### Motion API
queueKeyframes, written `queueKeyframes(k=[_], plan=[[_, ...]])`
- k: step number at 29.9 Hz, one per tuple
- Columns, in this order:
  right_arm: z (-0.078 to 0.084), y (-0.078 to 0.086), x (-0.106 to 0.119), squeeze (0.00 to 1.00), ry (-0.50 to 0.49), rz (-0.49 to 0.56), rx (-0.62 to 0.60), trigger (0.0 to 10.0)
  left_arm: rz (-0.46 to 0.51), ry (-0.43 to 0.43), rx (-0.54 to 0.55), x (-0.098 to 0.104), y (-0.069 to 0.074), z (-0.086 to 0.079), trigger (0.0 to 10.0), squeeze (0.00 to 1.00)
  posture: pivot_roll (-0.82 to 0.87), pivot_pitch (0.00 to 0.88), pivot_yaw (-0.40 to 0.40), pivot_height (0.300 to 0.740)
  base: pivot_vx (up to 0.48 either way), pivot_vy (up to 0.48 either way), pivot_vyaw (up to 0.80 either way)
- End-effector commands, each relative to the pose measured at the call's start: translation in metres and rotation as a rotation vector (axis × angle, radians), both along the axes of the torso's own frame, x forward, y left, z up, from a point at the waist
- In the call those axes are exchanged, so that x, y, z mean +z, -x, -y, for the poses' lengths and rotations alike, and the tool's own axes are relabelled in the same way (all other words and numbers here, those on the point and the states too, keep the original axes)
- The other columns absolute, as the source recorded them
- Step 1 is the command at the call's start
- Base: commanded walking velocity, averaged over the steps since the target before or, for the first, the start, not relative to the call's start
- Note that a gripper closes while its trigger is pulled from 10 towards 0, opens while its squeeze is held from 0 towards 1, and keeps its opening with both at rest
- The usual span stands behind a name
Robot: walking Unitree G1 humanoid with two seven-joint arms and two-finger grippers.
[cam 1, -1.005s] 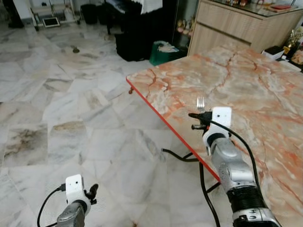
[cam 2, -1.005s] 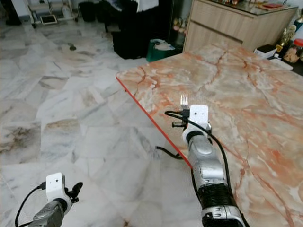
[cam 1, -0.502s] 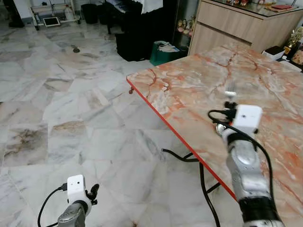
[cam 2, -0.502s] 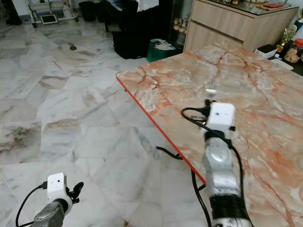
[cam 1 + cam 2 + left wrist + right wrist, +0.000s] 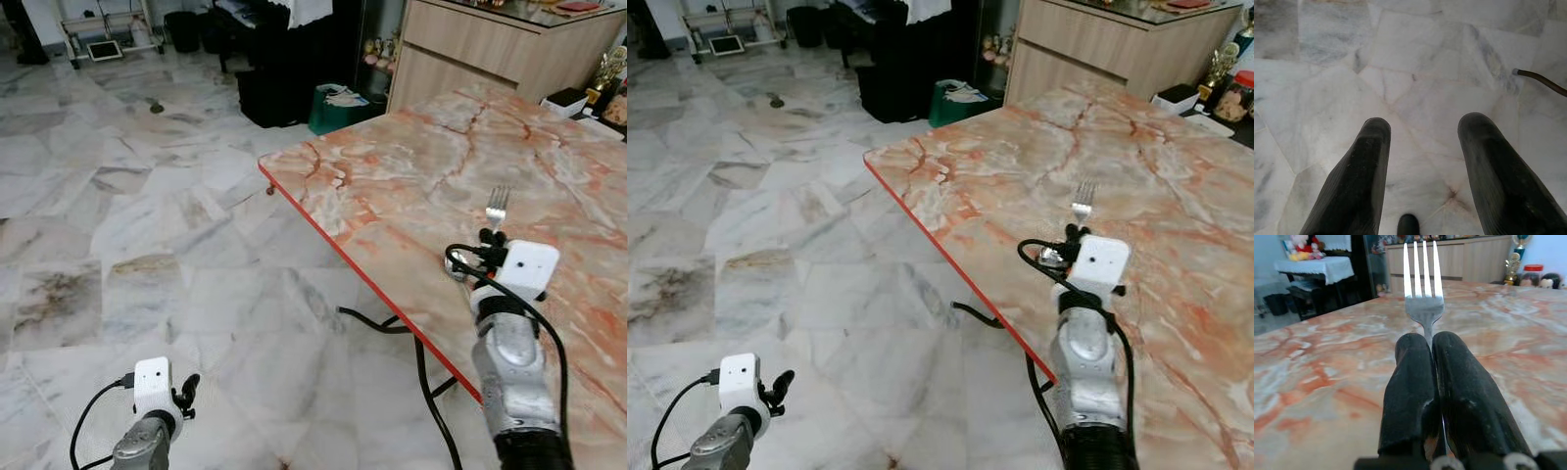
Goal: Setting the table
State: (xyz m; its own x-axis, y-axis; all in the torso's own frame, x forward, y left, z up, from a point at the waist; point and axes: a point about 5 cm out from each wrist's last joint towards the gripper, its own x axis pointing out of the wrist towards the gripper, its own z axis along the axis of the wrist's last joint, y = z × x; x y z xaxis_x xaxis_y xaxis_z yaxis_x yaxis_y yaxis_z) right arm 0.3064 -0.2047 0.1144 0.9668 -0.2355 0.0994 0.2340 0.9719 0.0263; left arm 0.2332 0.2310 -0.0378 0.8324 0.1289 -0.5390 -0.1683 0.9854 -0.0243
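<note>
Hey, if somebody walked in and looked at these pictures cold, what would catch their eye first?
Probably the fork, pinched between the black fingers of the right gripper with its tines pointing out over the pink marble table. Next, the table's red edge against the pale marble floor. The left gripper hangs low over that floor, open.
</note>
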Motion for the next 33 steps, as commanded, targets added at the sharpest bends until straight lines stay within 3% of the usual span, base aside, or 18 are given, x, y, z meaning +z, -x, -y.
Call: queueKeyframes(k=[1,9,13,33], plan=[[-0.004,-0.005,0.006,0.0,-0.002,0.028,0.014,10.0,-0.01,-0.01,-0.011,-0.001,0.001,0.0,10.0,0.0,0.02,0.0,-0.002,0.74,0.0,0.0,0.0],[-0.005,-0.013,0.017,0.0,-0.002,0.075,0.014,10.0,-0.008,-0.008,-0.016,0.0,-0.001,0.004,10.0,0.0,0.03,0.0,-0.018,0.74,0.0,0.0,0.0],[-0.006,-0.016,0.021,0.0,0.013,0.086,0.028,10.0,0.03,-0.021,-0.01,0.007,-0.01,0.002,10.0,0.0,0.04,0.0,-0.026,0.74,0.0,0.0,0.0],[-0.012,-0.026,0.026,0.0,0.012,0.095,0.035,10.0,0.034,-0.018,-0.003,0.01,-0.015,0.003,10.0,0.0,0.04,0.0,-0.027,0.74,0.0,0.0,-0.75]])
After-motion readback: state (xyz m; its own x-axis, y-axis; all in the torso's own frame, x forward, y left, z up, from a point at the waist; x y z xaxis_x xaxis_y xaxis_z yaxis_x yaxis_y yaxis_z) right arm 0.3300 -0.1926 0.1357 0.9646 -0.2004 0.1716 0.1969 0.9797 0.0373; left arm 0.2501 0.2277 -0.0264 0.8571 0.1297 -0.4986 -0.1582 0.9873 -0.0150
